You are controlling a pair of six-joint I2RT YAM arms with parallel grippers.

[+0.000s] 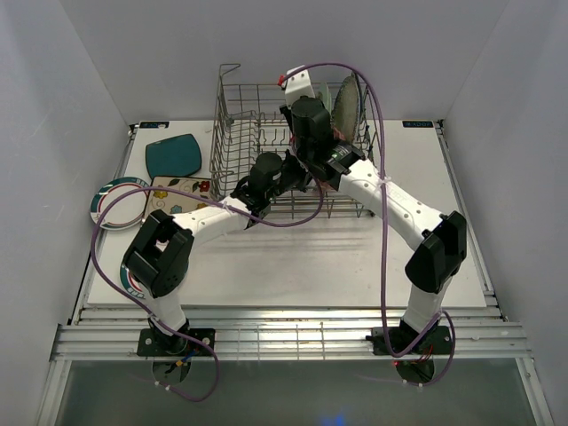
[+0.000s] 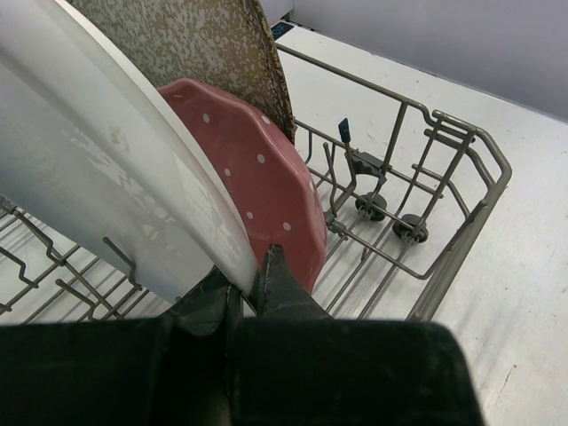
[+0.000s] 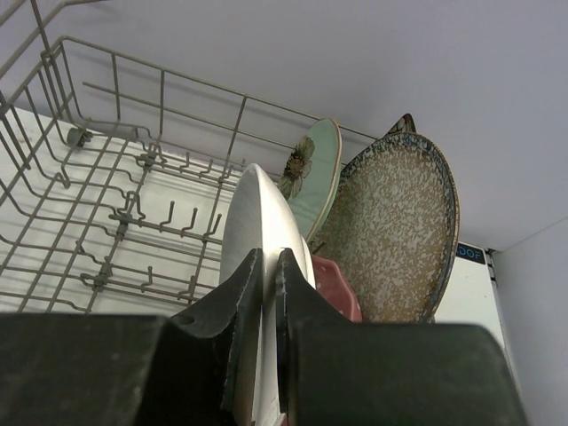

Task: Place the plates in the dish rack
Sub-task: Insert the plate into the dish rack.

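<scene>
Black fingers (image 3: 297, 302) up close, both pairs pinched on one big white plate (image 3: 253, 213) standing in the dish rack (image 1: 232, 133).
From above, the right gripper (image 3: 269, 256) is clamped tight on the smooth, glossy rim, and the left gripper (image 2: 247, 266) squeezes the same thin edge lower down. Just behind it stands a pink plate (image 2: 257, 169), scalloped and white-dotted. Then comes a mint green plate with a painted flower, then a speckled plate (image 3: 390, 231), mottled brown and cream with a blue-flecked border. All are on edge among grey wire tines (image 3: 169, 213). On the table (image 1: 293, 257) left of the rack lie a teal square plate (image 1: 173, 155), a floral square plate (image 1: 177, 193) and a teal-rimmed round plate (image 1: 115, 202).
</scene>
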